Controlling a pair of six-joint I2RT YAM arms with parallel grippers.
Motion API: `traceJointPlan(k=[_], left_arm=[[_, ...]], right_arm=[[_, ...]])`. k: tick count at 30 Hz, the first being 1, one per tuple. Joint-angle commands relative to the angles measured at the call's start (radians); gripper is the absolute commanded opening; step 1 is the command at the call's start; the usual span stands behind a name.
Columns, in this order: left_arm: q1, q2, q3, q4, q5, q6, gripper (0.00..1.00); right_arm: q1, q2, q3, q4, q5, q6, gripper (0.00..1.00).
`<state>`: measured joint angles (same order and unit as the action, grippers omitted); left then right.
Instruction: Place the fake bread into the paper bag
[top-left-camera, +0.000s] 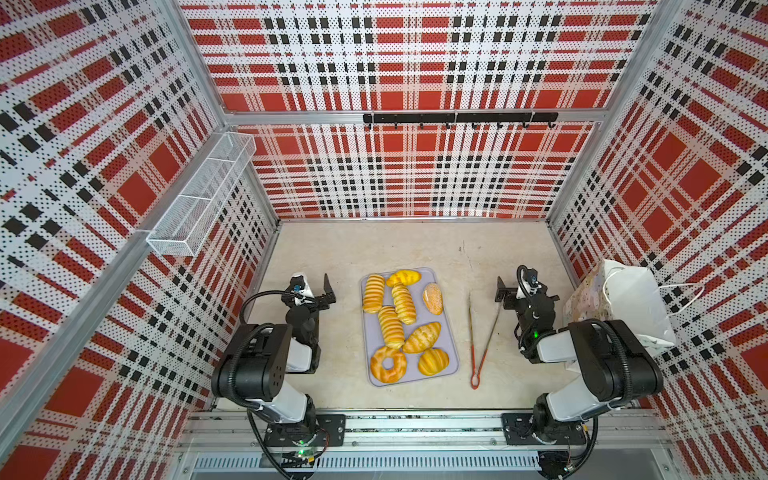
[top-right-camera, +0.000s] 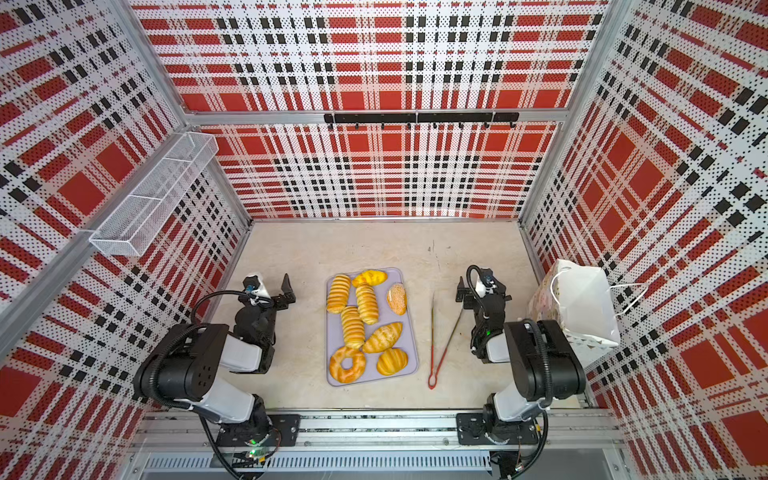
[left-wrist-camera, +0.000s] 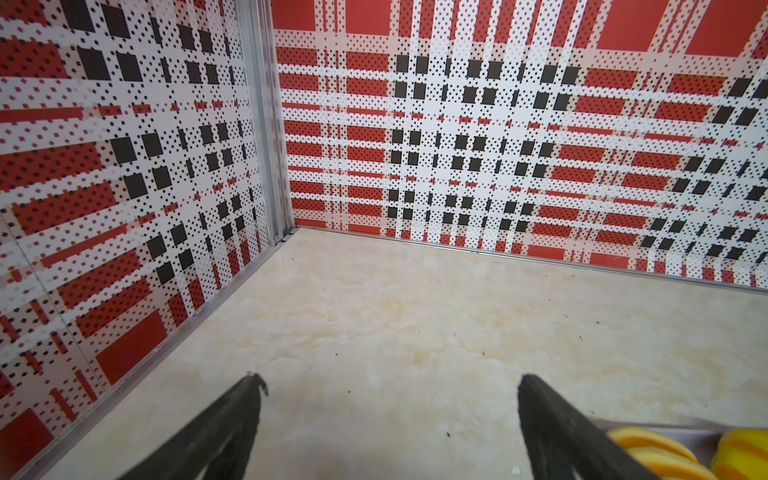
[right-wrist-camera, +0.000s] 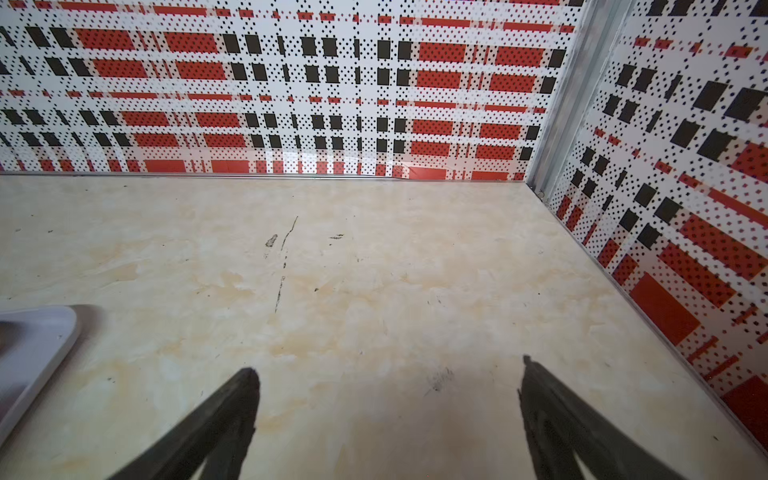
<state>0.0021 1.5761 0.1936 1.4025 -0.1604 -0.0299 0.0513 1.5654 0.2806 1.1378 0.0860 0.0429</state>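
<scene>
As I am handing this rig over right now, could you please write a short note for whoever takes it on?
Left pincer: open, empty, above bare table to the left of the tray.
Right pincer: open, empty, above bare table to the right of the tongs.
Fake bread: all eight pieces lie on the lavender tray in the middle of the table.
Paper bag: at the table's right edge, beside the right arm; its mouth is open and its white inside walls are visible.
Tongs: on the table between the tray and the right arm, not held.
Done: nothing yet.
Left: move all eight breads into the bag.
</scene>
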Motion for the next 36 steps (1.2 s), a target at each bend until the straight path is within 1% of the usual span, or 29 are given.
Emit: traceJointPlan(k=[1, 6, 9, 15, 36], left_arm=[[0.013, -0.002, 0.015, -0.001, 0.012, -0.005, 0.98], [0.015, 0.001, 0.018, -0.002, 0.016, -0.005, 0.98], [0.031, -0.001, 0.015, 0.0, 0.051, -0.019, 0.98], [0.036, -0.002, 0.009, 0.01, 0.062, -0.02, 0.98], [0.022, -0.001, 0.014, -0.001, 0.03, -0.014, 0.98]], right_arm=[[-0.015, 0.004, 0.013, 0.01, -0.014, -0.006, 1.0], [-0.015, 0.005, 0.014, 0.005, -0.015, -0.006, 1.0], [-0.016, 0.005, 0.017, 0.001, -0.017, -0.005, 1.0], [-0.017, 0.005, 0.016, 0.003, -0.019, -0.005, 1.0], [-0.016, 0.005, 0.012, 0.008, -0.012, -0.006, 1.0]])
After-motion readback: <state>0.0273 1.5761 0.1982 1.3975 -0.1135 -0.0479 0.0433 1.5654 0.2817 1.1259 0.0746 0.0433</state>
